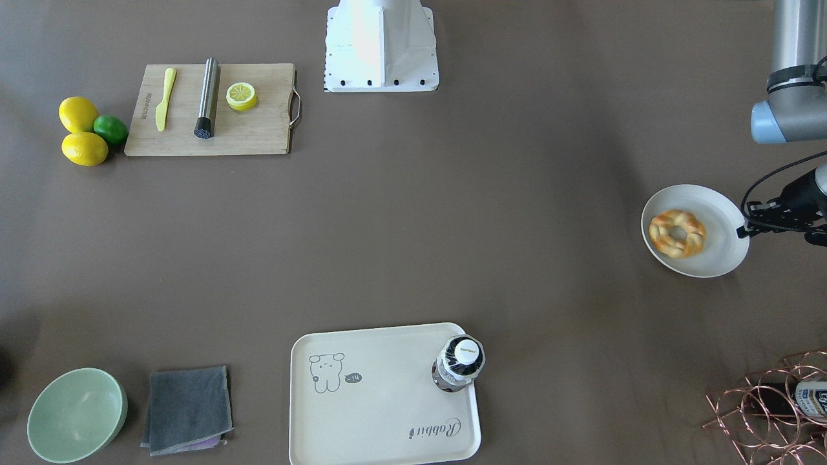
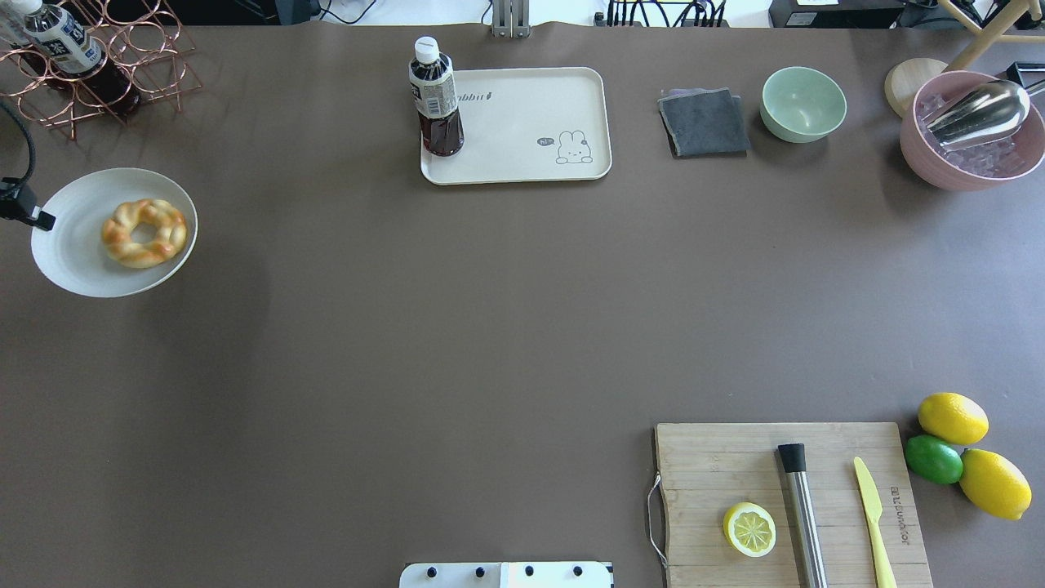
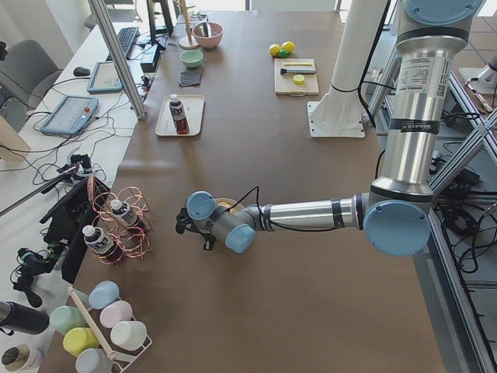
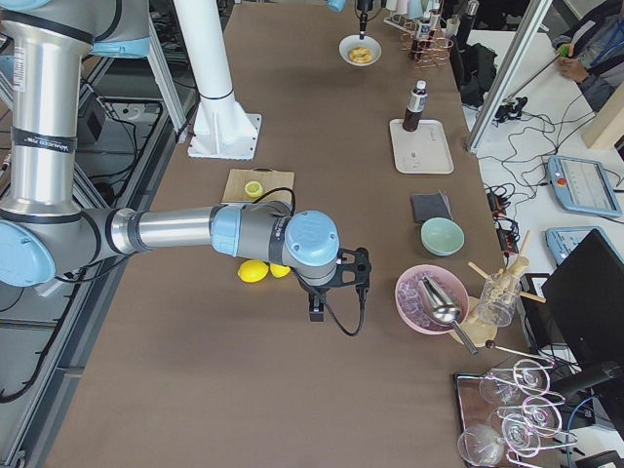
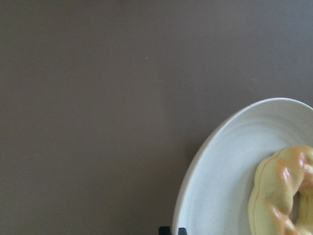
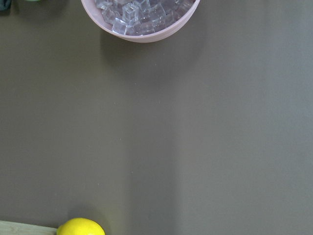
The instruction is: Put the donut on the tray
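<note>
At the left gripper [image 1: 749, 227]: nearly closed, pinching the white plate's [image 1: 723, 258] outer rim. Donut [image 1: 677, 233] loose on that plate. Could tug the rim and skid the plate. Beyond, open table [image 1: 517, 258] toward the tray [image 1: 387, 413]; bottle [image 1: 460, 363] in one corner, room beside.

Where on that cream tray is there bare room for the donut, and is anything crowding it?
The tray is bare across its middle, between the bottle at one corner and the rabbit drawing at the other end. Only the bottle's corner is crowded. The table between the plate with the donut and the tray is bare too.
</note>
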{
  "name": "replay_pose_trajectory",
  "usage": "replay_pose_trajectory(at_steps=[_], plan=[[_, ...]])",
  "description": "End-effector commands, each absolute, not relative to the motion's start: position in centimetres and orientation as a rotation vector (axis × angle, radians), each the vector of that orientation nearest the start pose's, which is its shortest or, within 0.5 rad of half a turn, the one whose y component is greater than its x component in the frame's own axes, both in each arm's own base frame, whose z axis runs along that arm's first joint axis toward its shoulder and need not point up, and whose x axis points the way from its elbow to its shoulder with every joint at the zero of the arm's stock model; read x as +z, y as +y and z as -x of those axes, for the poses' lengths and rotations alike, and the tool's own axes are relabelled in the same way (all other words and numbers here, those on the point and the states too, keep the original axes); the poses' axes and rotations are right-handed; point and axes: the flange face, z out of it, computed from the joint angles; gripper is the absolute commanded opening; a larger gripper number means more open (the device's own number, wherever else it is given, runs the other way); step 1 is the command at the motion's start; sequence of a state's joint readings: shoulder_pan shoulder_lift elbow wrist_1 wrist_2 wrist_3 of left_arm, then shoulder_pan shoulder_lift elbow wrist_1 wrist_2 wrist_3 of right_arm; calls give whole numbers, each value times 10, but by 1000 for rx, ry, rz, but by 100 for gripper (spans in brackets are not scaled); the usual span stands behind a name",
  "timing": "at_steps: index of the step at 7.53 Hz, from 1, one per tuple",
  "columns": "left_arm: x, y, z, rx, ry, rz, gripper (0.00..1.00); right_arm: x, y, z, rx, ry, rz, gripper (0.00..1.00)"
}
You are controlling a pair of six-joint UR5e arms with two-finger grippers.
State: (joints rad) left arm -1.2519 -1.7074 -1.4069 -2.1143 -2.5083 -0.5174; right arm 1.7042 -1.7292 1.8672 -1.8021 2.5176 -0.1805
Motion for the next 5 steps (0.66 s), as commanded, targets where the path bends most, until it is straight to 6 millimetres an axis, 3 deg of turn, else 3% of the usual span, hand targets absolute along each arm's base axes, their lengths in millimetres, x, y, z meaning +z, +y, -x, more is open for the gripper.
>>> replay_pose_trajectory(at_steps=[1,2,3,4,5], plan=[[481,-543,-158,-26,1107,-44,0,545,-455,-70,34,-943,-55,100],[435,-523,-184,-57,1149,-6,0,511,-478,-41,38,-951,-41,100],[387,-500,-223,-85,1185,49,0,468,-495,3,77,-967,5,100],[353,-493,-248,-117,1190,27,0,442,-495,34,101,-978,26,100],[317,-482,-291,-143,1210,62,0,430,-494,56,111,-1000,28,100]])
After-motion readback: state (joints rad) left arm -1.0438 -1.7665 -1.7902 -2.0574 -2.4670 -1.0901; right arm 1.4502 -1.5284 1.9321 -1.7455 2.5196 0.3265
